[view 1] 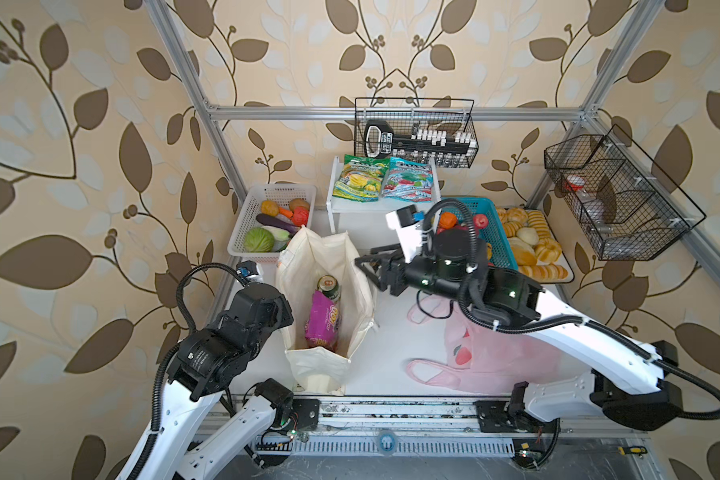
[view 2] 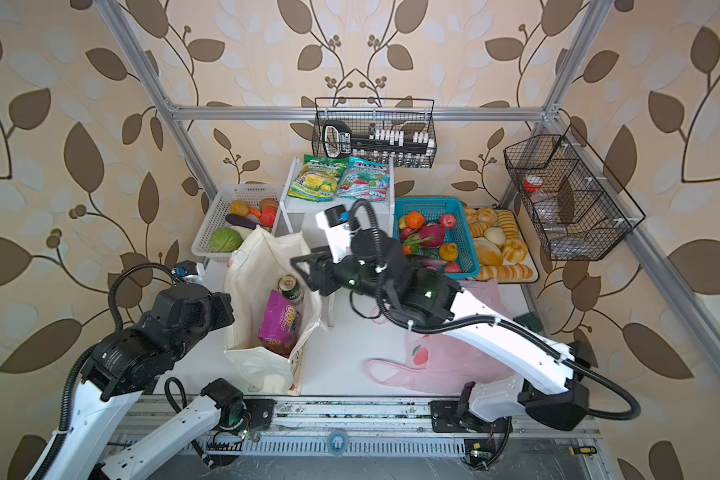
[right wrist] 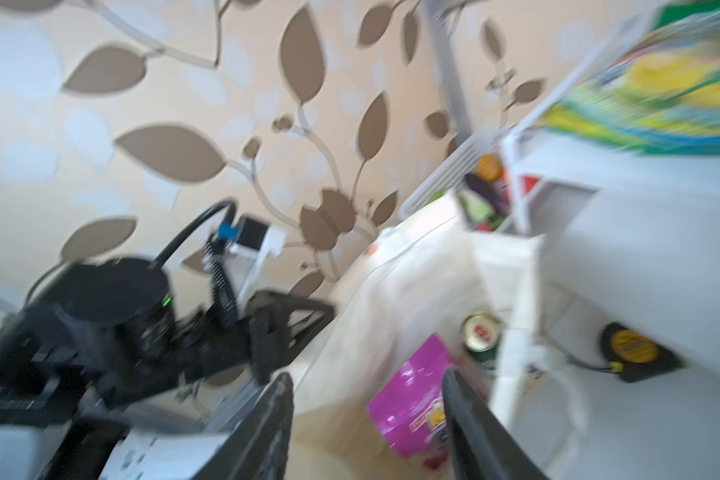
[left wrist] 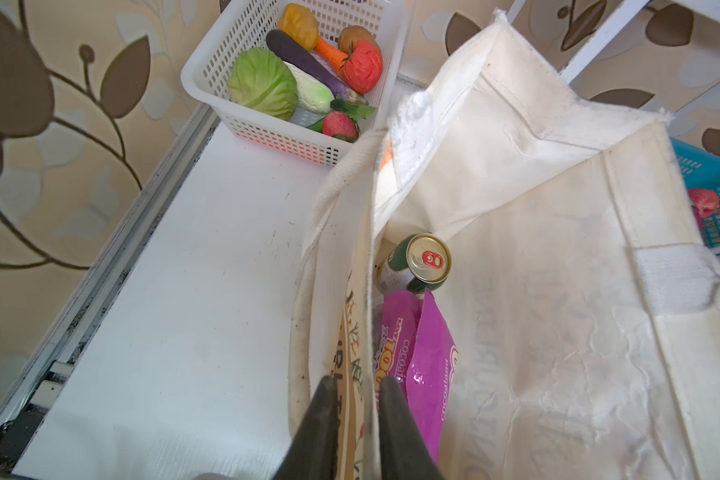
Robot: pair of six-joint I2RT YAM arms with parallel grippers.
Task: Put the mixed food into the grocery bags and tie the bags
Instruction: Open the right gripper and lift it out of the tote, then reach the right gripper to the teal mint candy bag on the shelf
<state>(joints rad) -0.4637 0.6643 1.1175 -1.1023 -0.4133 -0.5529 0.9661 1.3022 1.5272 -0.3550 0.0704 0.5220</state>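
Observation:
The cream canvas tote (view 1: 321, 257) (view 2: 262, 257) stands upright and open at the table's left-middle. Inside lie a purple snack packet (view 1: 323, 318) (left wrist: 416, 353) and a green can (view 1: 329, 286) (left wrist: 416, 266). My left gripper (left wrist: 358, 380) straddles the tote's left wall, its fingers slightly parted. My right gripper (view 1: 364, 266) (right wrist: 366, 376) hovers open and empty at the tote's right rim. The pink plastic bag (view 1: 495, 357) lies flat under my right arm. The teal-and-red packet (view 1: 410, 178) rests on the shelf. The dragon fruit (view 2: 431, 235) and other toy fruits sit in the blue basket (view 2: 462, 232).
A white basket (view 1: 242, 245) of toy vegetables sits behind the tote. A green-and-yellow packet (view 1: 360, 178) lies on the white shelf (view 1: 337, 203). A tray of bread rolls (view 1: 533, 245) is at back right. Black wire baskets (view 1: 416, 133) (view 1: 616, 199) hang on the frame.

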